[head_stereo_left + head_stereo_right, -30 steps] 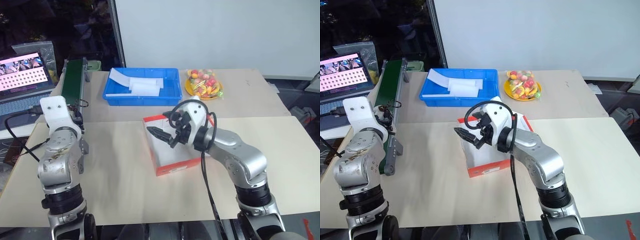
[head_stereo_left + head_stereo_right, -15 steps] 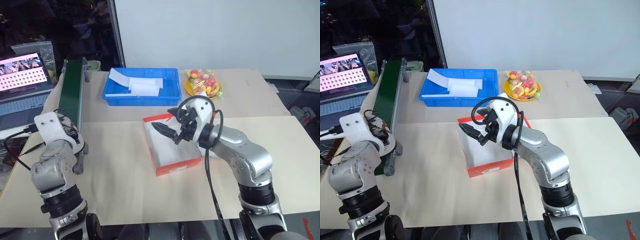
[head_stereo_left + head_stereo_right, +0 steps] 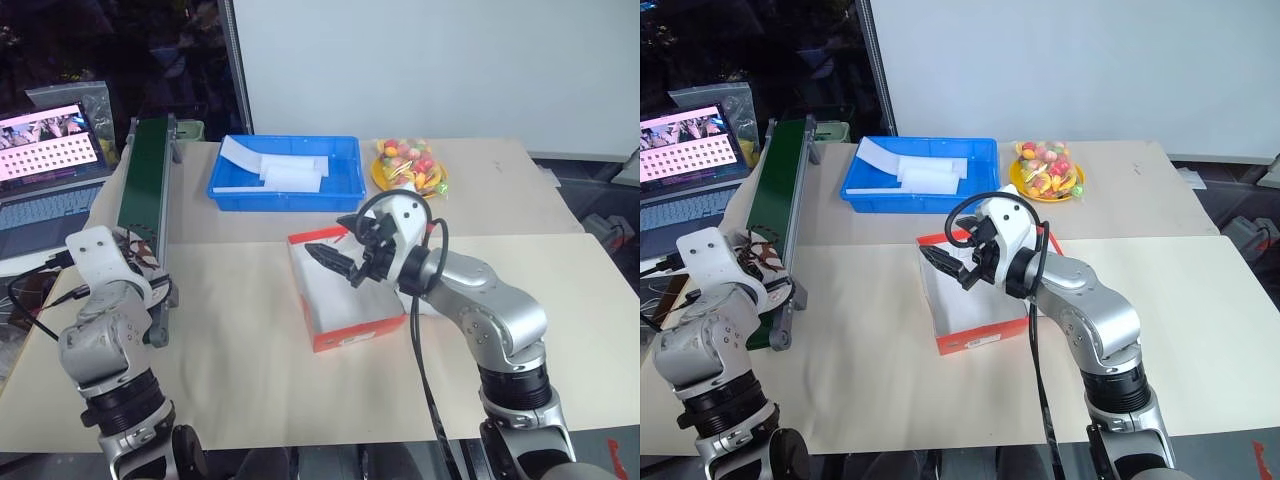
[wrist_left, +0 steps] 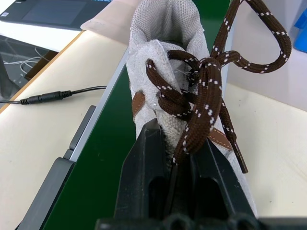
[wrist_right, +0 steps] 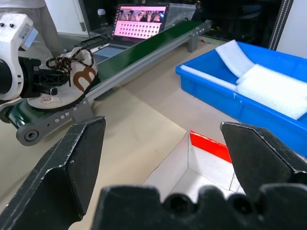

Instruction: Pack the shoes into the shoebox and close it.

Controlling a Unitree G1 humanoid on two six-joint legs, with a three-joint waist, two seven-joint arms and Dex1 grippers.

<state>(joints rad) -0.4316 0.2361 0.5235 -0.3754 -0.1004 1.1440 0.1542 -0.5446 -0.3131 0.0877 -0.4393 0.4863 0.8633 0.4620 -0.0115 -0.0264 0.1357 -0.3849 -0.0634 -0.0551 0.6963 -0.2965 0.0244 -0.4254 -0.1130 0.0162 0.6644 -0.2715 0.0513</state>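
Observation:
A cream mesh shoe (image 4: 163,57) with dark laces lies on the near end of the green conveyor belt (image 3: 140,185). My left gripper (image 4: 175,143) is shut on the shoe at its laces and tongue. The same shoe (image 5: 76,72), with a brown mark on its side, shows in the right wrist view with the left gripper clamped on it. The red-orange shoebox (image 3: 360,330) stands open at the table's middle, its white inside bare. My right gripper (image 3: 338,262) hovers open over the box's far left corner, holding nothing. The arm hides the box's lid.
A blue tray (image 3: 285,170) with white foam pieces sits behind the box. A yellow plate of colourful sweets (image 3: 408,165) is at the back right. A laptop (image 3: 50,150) stands left of the conveyor, and cables trail by the left arm.
My left arm has sunk toward the conveyor's near end and its gripper has closed on the shoe. The right gripper stays open over the box.

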